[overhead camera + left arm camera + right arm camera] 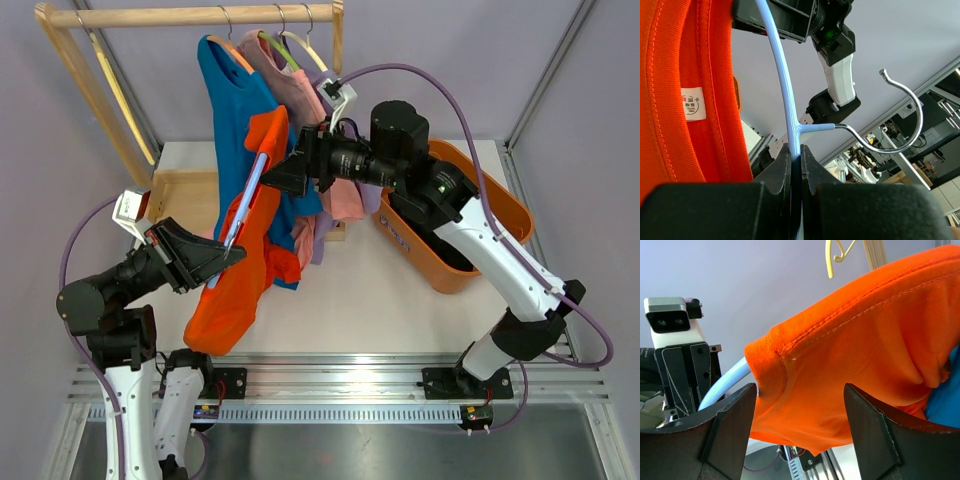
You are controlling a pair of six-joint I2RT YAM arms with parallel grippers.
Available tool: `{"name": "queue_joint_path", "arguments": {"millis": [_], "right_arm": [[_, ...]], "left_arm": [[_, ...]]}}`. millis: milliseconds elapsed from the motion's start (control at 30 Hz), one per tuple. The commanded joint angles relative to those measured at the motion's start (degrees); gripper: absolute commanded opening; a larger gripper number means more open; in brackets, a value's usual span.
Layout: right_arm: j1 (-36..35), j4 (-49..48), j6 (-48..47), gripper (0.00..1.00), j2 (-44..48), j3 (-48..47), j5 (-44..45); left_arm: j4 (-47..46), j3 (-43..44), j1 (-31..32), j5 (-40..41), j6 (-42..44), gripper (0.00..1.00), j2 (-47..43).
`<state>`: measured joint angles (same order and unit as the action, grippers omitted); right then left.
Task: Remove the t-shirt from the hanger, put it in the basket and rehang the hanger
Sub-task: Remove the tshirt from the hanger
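An orange t-shirt [250,255] hangs on a light blue hanger [243,200] held in mid-air in front of the rack. My left gripper [232,255] is shut on the hanger's stem [792,125] just below its metal hook [900,125]; the shirt's collar and label [692,102] lie to its left. My right gripper [275,175] is open, its jaws wide around the shirt's shoulder fold [840,350] at the hanger's upper end. A bit of blue hanger [722,385] shows by its left finger.
A wooden clothes rack [190,18] at the back holds a blue shirt [235,100] and pink garments [300,90] on hangers. An orange basket [495,215] stands on the right of the white table [370,300].
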<state>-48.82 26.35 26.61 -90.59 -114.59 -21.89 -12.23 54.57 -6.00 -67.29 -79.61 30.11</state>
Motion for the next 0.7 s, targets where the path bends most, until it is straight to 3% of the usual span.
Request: {"name": "queue_joint_path", "arguments": {"millis": [0,167,267,300,400,533,667], "right_arm": [[-1.37,-1.65,1.16,0.77,-0.73,-3.80,1.50],[-1.81,-1.83,1.25,0.73,-1.26,-4.77,2.90],[-1.81,-1.74,0.46,0.53,-1.35,-5.56,4.13],[-1.81,-2.00,-0.41,0.34,-1.26,-5.74,4.22],[-1.72,-2.53,-2.43,0.00,-0.65,-6.35,4.84],[-1.81,-3.66,-6.91,0.00,0.75,-7.49,5.80],[-1.72,-7.44,-15.85,0.00,3.04,-7.76,1.43]], "left_arm": [[-5.35,0.54,0.29,1.54,0.07,0.00,-0.40],[-5.26,0.37,0.37,1.54,0.34,0.00,-0.31],[-5.44,0.37,0.55,1.28,0.42,0.00,-0.31],[-5.44,0.37,0.55,1.28,0.51,0.00,-0.23],[-5.17,0.45,0.55,1.10,1.74,0.00,-0.40],[-5.26,0.45,0.64,1.45,3.58,0.00,-0.14],[-6.40,1.07,0.73,3.47,6.83,0.00,0.83]]}}
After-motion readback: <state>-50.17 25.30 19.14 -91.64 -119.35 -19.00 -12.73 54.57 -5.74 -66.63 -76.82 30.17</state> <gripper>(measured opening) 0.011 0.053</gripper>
